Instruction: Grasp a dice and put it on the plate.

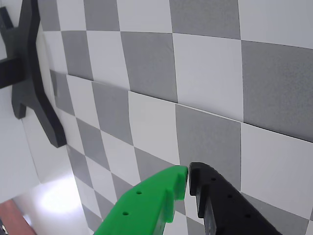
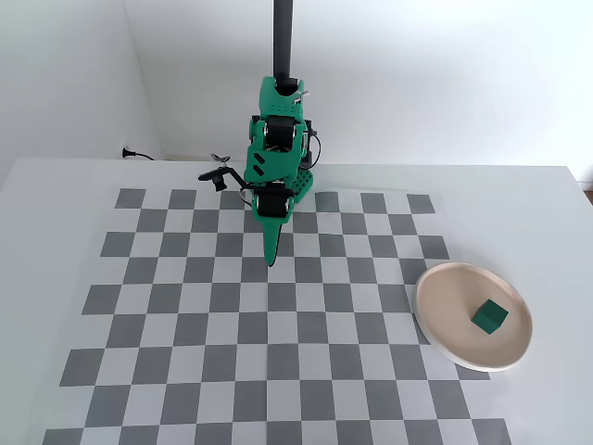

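1. In the fixed view the table (image 2: 56,213) is white and carries a grey-and-white checkered mat (image 2: 185,324) that spreads across most of its middle.
2. Left of centre at the far side of the mat, the green arm (image 2: 276,148) is folded down over the checkers, with a black post (image 2: 283,37) rising behind it.
3. The gripper (image 2: 271,260) points toward the near side, its tip over the mat's far rows.
4. In the wrist view the gripper (image 1: 188,177) shows a green finger (image 1: 146,205) on the left and a black finger (image 1: 225,205) on the right; their tips meet with nothing between them, above bare checkers.
5. A black stand foot (image 1: 34,73) sits at the left edge of the wrist view.
6. At the near right of the fixed view, the plate (image 2: 435,306) lies on the mat's right edge.
7. The dice (image 2: 490,316) rests on the plate, right of its middle, well apart from the gripper.
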`<state>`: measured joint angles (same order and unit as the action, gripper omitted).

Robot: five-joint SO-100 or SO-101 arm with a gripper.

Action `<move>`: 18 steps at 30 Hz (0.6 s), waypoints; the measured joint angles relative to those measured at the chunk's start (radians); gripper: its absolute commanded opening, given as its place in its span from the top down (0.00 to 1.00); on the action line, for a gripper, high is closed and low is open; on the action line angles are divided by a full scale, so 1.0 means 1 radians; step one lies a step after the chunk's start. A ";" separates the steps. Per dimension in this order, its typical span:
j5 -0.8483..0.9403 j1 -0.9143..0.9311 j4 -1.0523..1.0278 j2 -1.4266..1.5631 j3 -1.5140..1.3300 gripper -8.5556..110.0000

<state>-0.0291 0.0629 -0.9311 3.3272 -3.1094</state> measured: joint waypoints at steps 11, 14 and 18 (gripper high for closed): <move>0.011 0.000 0.000 0.000 0.000 0.96; 0.011 0.000 0.000 0.000 0.000 0.96; 0.011 0.000 0.000 0.000 0.000 0.96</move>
<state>-0.0184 0.0629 -0.9311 3.3272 -3.1094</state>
